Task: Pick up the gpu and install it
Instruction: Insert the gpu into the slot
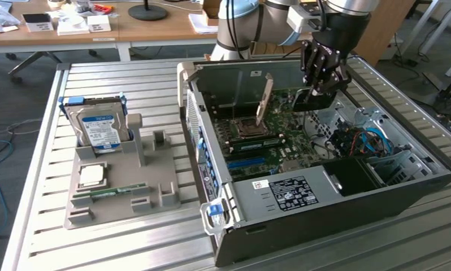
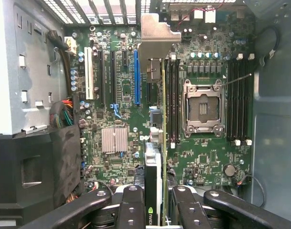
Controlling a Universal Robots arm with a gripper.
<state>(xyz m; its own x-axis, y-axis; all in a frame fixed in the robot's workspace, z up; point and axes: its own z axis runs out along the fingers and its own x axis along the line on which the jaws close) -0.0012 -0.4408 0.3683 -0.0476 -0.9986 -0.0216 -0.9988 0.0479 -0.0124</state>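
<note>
Metal counter (image 1: 120, 243) holds an open computer case (image 1: 324, 197); jaws pinch the gpu (image 2: 153, 171), its length running alongside the blue slot (image 2: 136, 76).

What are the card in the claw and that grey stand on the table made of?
The gpu looks like a thin green-edged circuit board with black plastic housing; its end bracket is dull silvery sheet metal. The grey stand seems matte plastic, judging by its blocky moulded shapes.

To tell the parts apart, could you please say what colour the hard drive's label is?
Blue and white label; exterior view.
</note>
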